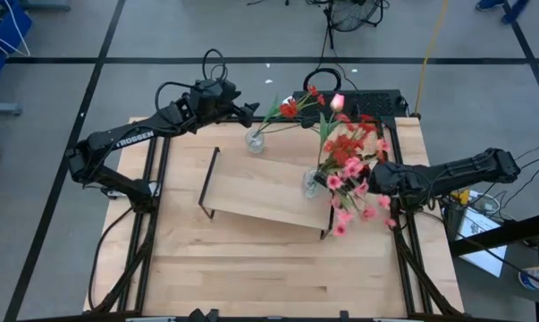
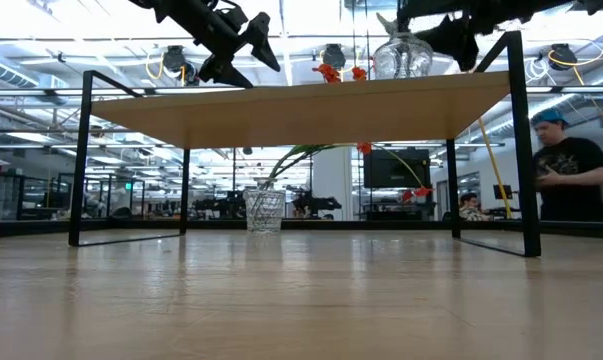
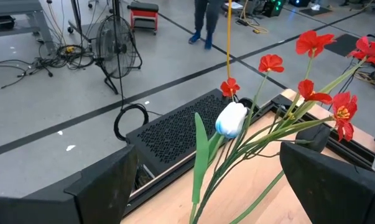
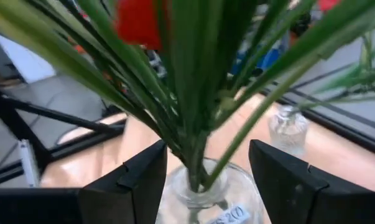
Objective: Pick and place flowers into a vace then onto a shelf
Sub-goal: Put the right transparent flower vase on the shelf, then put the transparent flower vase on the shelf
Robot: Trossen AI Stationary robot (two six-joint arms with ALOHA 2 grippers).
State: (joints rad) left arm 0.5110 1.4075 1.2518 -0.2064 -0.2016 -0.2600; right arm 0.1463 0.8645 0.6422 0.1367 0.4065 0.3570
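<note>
The low light-wood shelf on thin black end frames point(image 1: 265, 192) lies skewed across the middle of the larger wooden tabletop point(image 1: 251, 277), with wide bare board in front of it and a narrower strip behind. On the shelf's right end, close to its edge and the black frame there, stands a clear round glass vase point(image 1: 312, 185) packed with green stems carrying red and pink blossoms point(image 1: 348, 165); some pink heads spill past the shelf edge over the table. The right gripper point(image 4: 203, 180) has its two dark fingers set apart on either side of this vase's neck, just beside the glass; whether they press it cannot be told. A second, smaller clear glass vase point(image 1: 255, 140) stands on the tabletop behind the shelf, near the table's rear edge, holding leaning stems with red flowers and a white-blue tulip bud point(image 3: 231, 119). The left gripper point(image 3: 206, 180) hangs spread wide above the rear edge, just beside these stems, holding nothing.
</note>
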